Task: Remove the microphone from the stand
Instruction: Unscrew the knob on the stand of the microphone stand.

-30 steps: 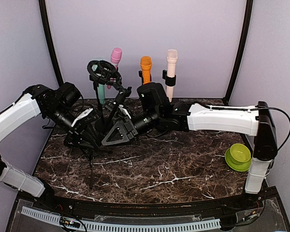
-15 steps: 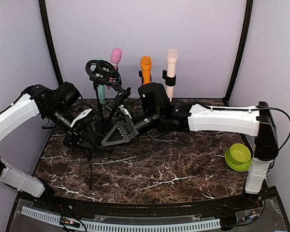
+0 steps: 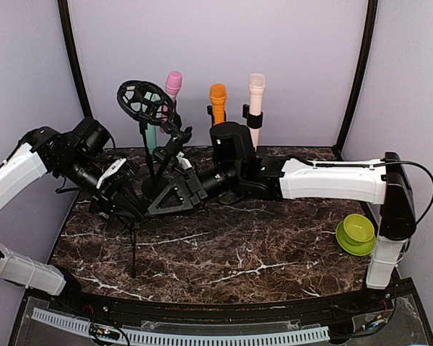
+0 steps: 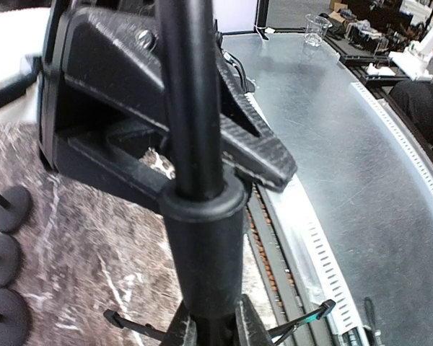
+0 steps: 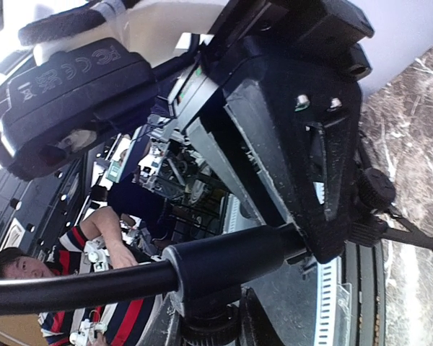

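A black tripod stand (image 3: 157, 155) with a round shock-mount ring (image 3: 138, 101) at its top leans right at the table's back left. I see no microphone in the ring. My left gripper (image 3: 124, 203) is shut on the stand's lower pole, which fills the left wrist view (image 4: 195, 108) above its collar (image 4: 202, 238). My right gripper (image 3: 175, 194) is shut on the same pole just beside it, and its view shows the collar (image 5: 231, 263). Pink (image 3: 173, 85), orange (image 3: 217, 101), beige (image 3: 256, 90) and teal (image 3: 151, 137) microphones stand in holders at the back wall.
A green bowl on a green plate (image 3: 357, 232) sits at the right edge. One thin stand leg (image 3: 135, 252) reaches down toward the table's front. The marble tabletop (image 3: 238, 252) spreads in front of the arms. Round stand bases (image 4: 3, 252) lie at the left.
The stand's ring has swung up and to the left. My left arm has risen slightly with the pole, and the right gripper followed slightly.
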You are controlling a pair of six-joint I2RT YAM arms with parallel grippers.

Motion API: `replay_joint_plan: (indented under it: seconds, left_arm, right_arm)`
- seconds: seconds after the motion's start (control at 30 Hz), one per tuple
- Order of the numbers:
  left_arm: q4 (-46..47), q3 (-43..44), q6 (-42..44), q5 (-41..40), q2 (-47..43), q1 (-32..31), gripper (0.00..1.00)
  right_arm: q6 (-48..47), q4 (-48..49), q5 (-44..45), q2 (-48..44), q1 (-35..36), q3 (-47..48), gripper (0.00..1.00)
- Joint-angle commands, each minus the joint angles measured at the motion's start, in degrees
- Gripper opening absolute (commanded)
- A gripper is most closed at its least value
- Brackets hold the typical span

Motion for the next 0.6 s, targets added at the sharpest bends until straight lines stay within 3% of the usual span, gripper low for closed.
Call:
replay_joint_plan:
  seconds: [0.0,0.37,0.57]
  left_arm:
    - [7.5,-0.7,8.2,2.7,-3.2,-0.6,0.0]
    - [16.3,-4.5,17.0,1.4,-6.2,-2.5,0.0]
    - [20.2,-6.2,22.3,0.7,-6.6,-3.5,0.0]
  right_arm:
    - [8.5,16.6,-6.1,0.3,1.4,-2.8,0.0]
    - [32.4,40.9,-10.1,5.1,2.8,-2.7,0.0]
    - [56.5,71.4,-8.1,10.5,3.1,-2.1,0.0]
